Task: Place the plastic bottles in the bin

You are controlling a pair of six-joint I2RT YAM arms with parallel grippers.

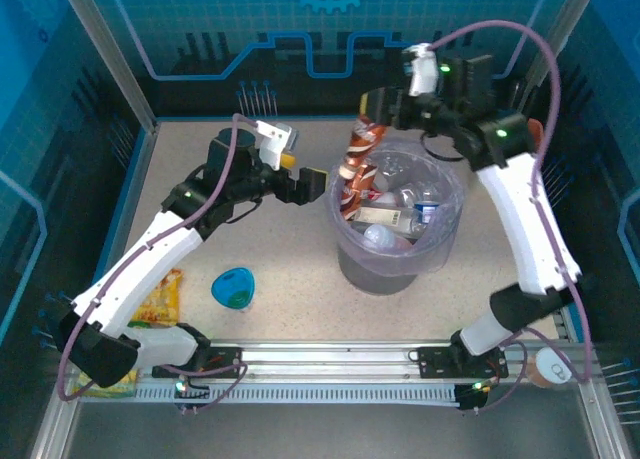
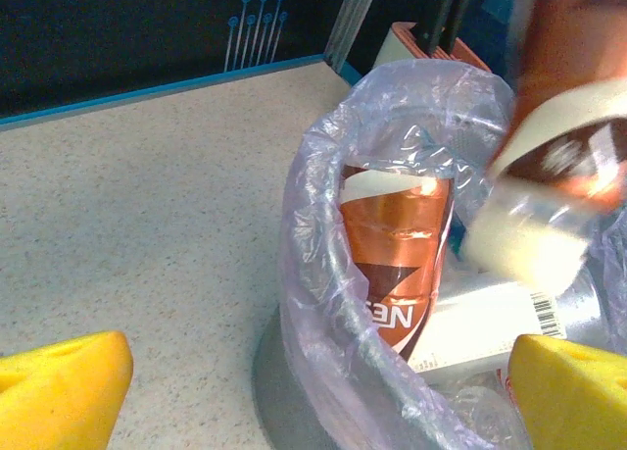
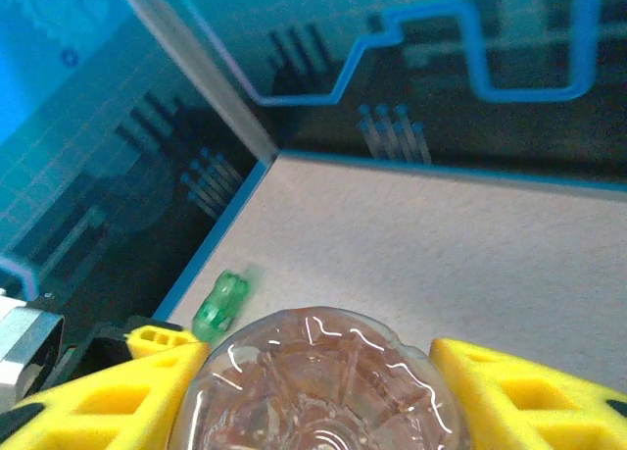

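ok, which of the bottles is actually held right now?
The clear brown-tinted bottle clamped between the right gripper's yellow fingers. The bottles in the bin lie loose; the left gripper is open and empty.

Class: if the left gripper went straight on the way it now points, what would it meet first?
Probably the near, bag-lined wall of the bin, which the open left gripper faces. A brown-labelled bottle stands just behind it; depth is unclear.

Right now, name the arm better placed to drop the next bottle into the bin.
Right. The right gripper is shut on a clear bottle at the far rim of the bin, ready to release. The left gripper stands open and empty beside the bin.
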